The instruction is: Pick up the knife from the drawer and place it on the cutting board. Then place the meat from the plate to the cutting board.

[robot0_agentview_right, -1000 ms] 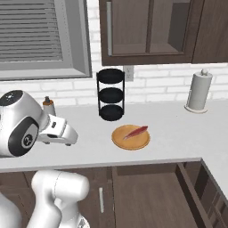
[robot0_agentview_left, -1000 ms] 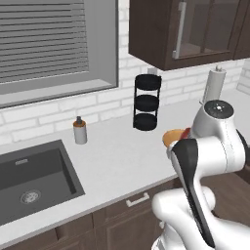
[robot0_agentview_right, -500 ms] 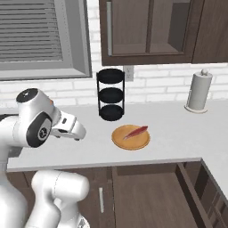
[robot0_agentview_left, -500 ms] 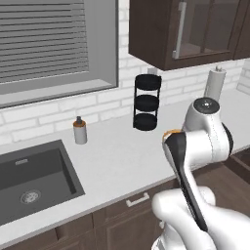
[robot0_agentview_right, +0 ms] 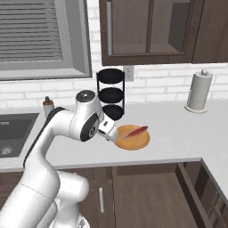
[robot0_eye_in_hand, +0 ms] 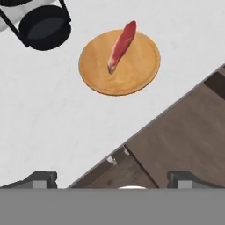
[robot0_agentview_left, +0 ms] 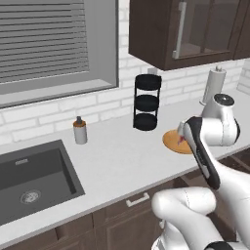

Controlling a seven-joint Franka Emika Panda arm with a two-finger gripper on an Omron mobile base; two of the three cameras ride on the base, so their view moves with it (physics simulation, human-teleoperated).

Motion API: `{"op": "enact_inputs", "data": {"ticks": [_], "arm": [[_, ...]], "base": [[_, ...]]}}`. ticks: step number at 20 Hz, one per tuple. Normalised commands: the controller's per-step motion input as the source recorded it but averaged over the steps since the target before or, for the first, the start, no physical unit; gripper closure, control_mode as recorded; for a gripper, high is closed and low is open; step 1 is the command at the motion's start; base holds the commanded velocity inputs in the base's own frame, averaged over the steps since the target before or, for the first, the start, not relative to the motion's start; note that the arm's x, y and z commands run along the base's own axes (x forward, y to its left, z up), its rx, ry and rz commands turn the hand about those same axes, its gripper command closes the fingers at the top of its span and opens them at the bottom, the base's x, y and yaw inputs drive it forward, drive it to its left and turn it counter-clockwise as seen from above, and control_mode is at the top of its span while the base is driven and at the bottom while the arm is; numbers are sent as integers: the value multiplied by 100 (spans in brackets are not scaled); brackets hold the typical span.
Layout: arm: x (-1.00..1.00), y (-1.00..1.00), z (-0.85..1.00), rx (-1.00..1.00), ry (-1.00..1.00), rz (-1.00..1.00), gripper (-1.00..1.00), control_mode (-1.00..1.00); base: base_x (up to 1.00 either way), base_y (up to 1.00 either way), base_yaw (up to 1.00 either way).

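White arm, dark joints, and the gripper (robot0_eye_in_hand: 112, 178) hangs over the counter beside the plate with its fingertips (robot0_eye_in_hand: 41, 178) spread wide apart and nothing between them. A second ago the hand sat further back toward the sink side; since then the arm has swung across and now points down at the plate (robot0_eye_in_hand: 145, 70), while the opening has stayed as wide as it was. That looks to me like a search or an approach, not a grasp: nothing has been picked up yet.

Meat (robot0_eye_in_hand: 121, 45) lies slantwise across the plate, one end reaching the rim, untouched. From the right base view the plate (robot0_agentview_right: 138, 141) sits just beyond the hand, near the counter's edge. I can't make out the knife or the cutting board from here, so the first half of the job appears undone, and a drawer below the counter looks open.

Close behind the plate stands a black three-tier rack (robot0_agentview_right: 111, 94). A paper towel roll (robot0_agentview_right: 198, 91) stands well to the right, and a small bottle (robot0_agentview_left: 79, 131) by the sink (robot0_agentview_left: 29, 178). None of them blocks the way down to the drawers.
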Motion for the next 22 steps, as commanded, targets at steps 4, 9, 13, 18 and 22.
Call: {"op": "enact_inputs", "data": {"ticks": [4, 9, 13, 18, 22], "arm": [[100, -67, -36, 17, 15, -27, -100, -100], [100, -59, -7, 11, 27, -12, -100, -100], [100, -33, -3, 4, 29, 0, -100, -100], [71, -30, -13, 10, 8, 0, -100, -100], [58, -24, -35, 9, 1, 0, -100, -100]], "base": [[0, 0, 0], [0, 0, 0], [0, 0, 0], [0, 0, 0], [0, 0, 0]]}}
